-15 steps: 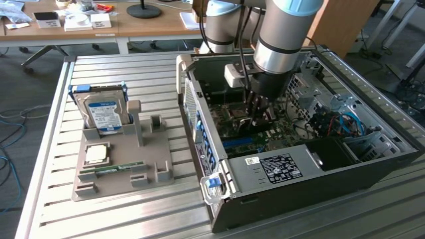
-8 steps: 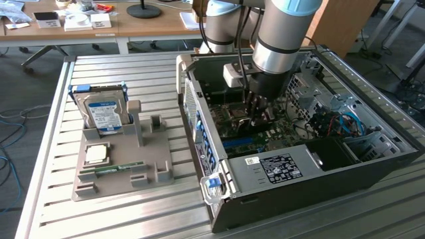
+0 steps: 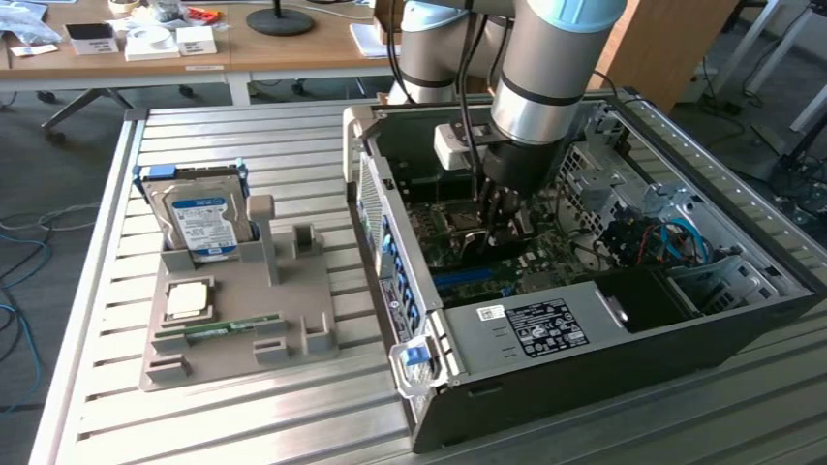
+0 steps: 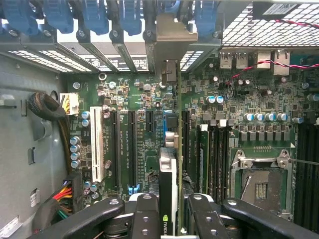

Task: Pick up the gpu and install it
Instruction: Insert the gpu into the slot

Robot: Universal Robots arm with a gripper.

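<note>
The black two-finger gripper [image 3: 502, 221] reaches down into the open black computer case [image 3: 723, 320], and its two fingers [image 4: 144, 216] are closed from both sides on the gpu [image 4: 168, 184], a thin flat dark expansion card with a pale metal bracket strip at one end. The card stands on its edge over the green motherboard [image 4: 139, 99], between the long black slots [image 4: 124, 149] and the memory slots beside the square silver processor socket [image 4: 259, 184]. Its bracket end is at the wall of the case with the blue plastic clips [image 4: 94, 15]. It seems to sit over a slot, but I cannot tell if it is pushed fully in. At the near side of the case lies the grey power supply box with a black label [image 3: 543, 327]. On the exterior view's left, well apart from the case, a grey plastic holder tray [image 3: 310, 281] rests on the ribbed metal table [image 3: 259, 426]. In it stand a boxy silver hard drive with a blue-white label [image 3: 200, 223], a square processor chip [image 3: 189, 300] and a narrow green memory stick [image 3: 223, 329].
</note>
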